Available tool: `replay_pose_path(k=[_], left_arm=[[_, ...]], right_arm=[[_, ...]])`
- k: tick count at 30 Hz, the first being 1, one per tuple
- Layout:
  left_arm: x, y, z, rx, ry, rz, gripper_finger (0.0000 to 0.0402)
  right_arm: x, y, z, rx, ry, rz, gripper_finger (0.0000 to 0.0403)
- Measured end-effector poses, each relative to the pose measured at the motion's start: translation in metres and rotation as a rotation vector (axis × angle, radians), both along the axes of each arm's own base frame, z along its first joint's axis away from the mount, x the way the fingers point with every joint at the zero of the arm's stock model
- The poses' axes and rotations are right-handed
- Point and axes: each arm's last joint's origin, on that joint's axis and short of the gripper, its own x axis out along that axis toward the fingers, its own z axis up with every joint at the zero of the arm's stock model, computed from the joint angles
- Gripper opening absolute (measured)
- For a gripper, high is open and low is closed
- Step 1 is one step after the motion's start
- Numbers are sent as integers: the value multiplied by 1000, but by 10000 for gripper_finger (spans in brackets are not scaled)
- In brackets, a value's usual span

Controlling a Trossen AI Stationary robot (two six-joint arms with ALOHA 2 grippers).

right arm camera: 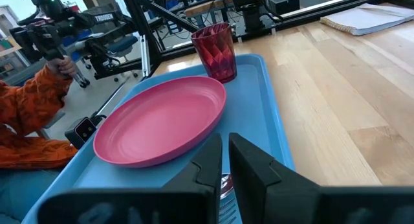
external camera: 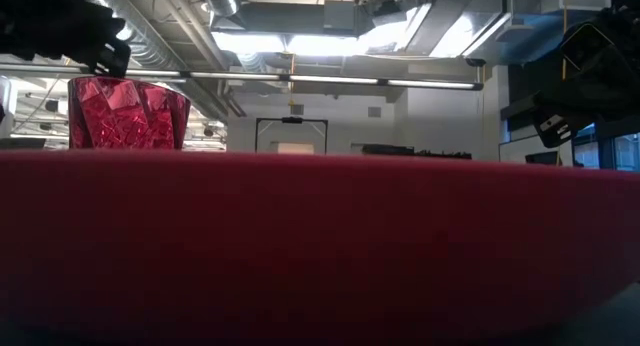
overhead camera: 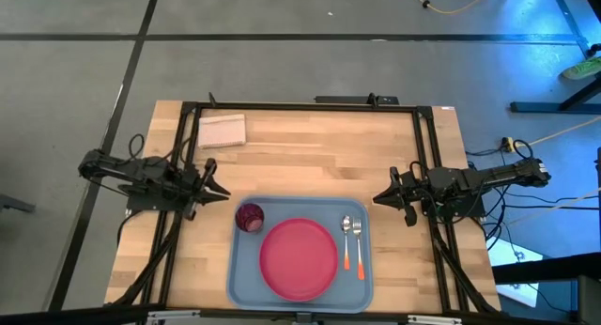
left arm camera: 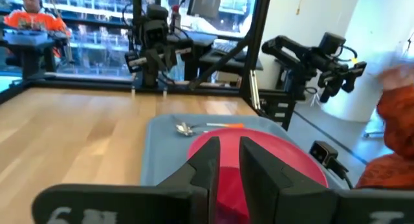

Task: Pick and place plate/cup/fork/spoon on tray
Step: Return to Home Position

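Tray (overhead camera: 238,276) lies between both idle claws

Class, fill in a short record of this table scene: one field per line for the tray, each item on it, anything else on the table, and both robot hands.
tray: light-blue tray, near edge of the wooden table
plate: pink-red plate, centre of tray
cup: dark red cup, upright on tray, beside the plate on the left arm's side
spoon: spoon, on tray, on the plate's other side
fork: fork, alongside the spoon
other: paper pad, far left corner
left hand: left hand, over the table left of the tray, empty
right hand: right hand, right of the tray, empty
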Motion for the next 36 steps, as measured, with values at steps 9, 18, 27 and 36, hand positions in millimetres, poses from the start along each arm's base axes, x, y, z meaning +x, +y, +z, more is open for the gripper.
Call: replay_pose_path(k=[9,18,27,36], left_arm=[[8,-3,-21,2,-75,-27,53],[9,0,-22,-3,-61,10,53],[9,1,-25,-16,-30,41,53],[9,2,-26,17,-21,68,53]], right_arm=[[0,0,0,0,1,0,35],[0,0,0,-1,1,0,35],[0,-1,9,20,-110,-5,35],[-6,-2,16,35,-197,-4,35]])
